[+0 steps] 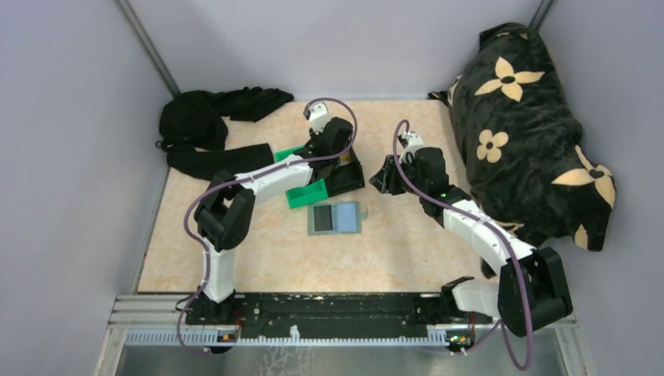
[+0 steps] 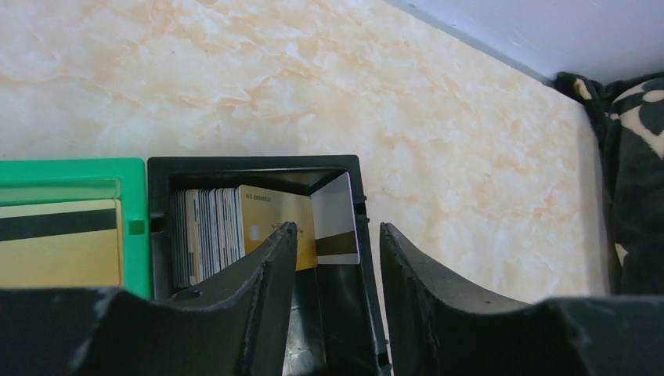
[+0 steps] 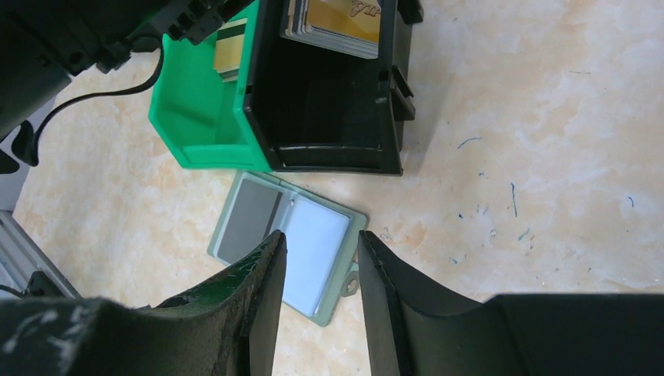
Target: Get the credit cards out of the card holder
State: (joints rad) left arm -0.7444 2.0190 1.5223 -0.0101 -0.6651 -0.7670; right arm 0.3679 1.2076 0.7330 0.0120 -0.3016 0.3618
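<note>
The wallet (image 1: 334, 218) lies open flat mid-counter, one panel dark grey, one pale blue. Gold and grey cards (image 2: 266, 213) stand in the black bin (image 2: 250, 163). My left jaws and right jaws gape, empty.

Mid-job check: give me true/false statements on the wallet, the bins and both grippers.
The card holder lies open on the table. True.
The left gripper hangs over the green bin. False: over the black bin.
The black bin holds a stack of cards. True.
The right gripper is shut on a card. False: open and empty, above the card holder.
The green bin is empty. False: a gold striped card lies in it.
</note>
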